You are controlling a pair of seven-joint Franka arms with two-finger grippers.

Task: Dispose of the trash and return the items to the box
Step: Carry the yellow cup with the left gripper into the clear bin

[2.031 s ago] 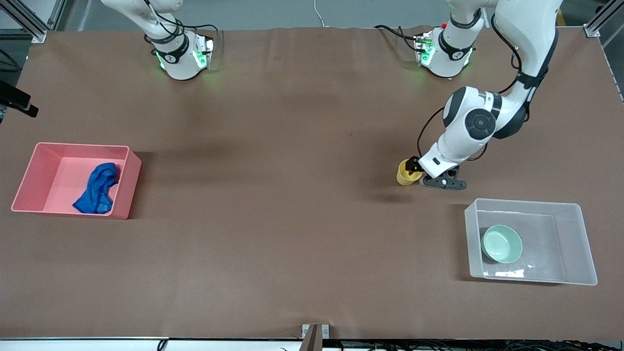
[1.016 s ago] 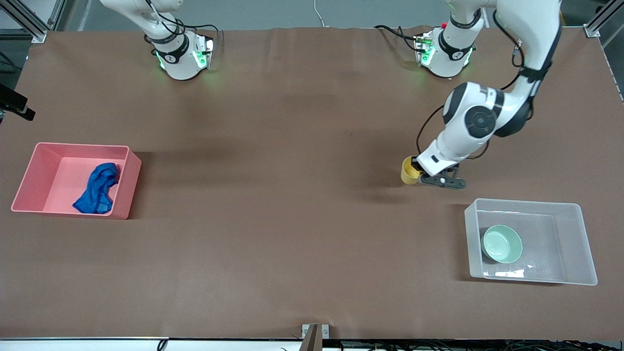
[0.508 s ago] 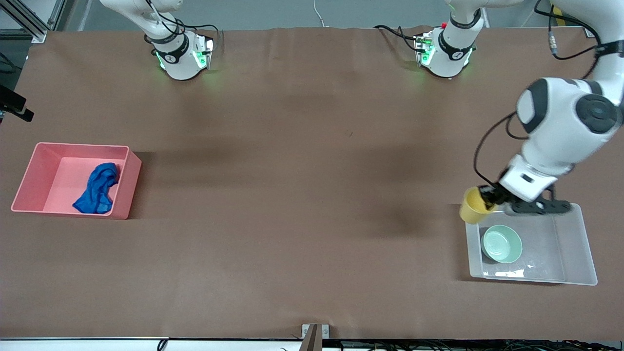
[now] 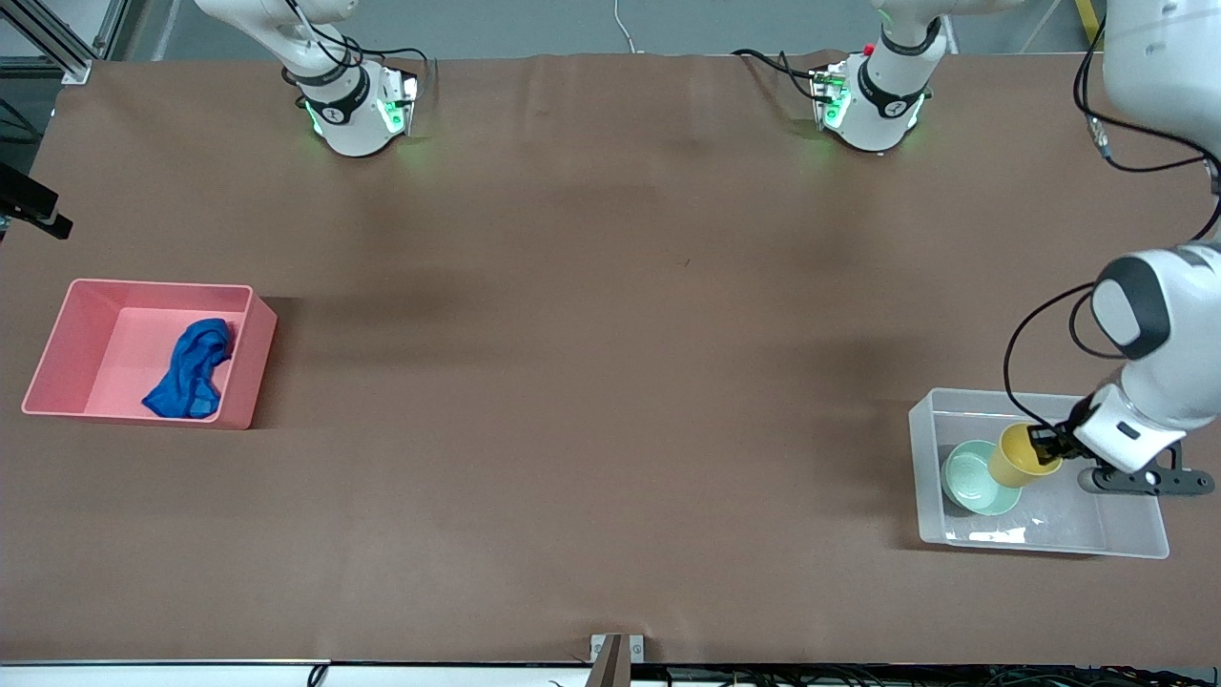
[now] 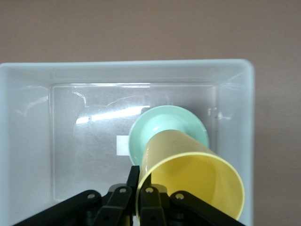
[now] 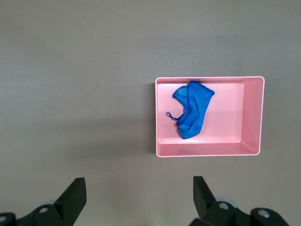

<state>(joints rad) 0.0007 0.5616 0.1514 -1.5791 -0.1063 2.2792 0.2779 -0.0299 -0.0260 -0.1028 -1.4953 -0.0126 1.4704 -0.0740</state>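
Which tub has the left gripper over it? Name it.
The clear box, holding the mint bowl; left gripper holds the yellow cup there. The pink tub holds blue cloth.

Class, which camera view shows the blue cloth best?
The right wrist view: it looks straight down on the blue cloth, crumpled inside the pink tub. The front view shows it smaller. The left wrist view does not show it.

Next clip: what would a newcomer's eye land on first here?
The yellow cup, pinched at its rim by the left pincer, hangs tilted over the mint bowl inside the clear box. At the right arm's end, the blue cloth lies in the pink tub.
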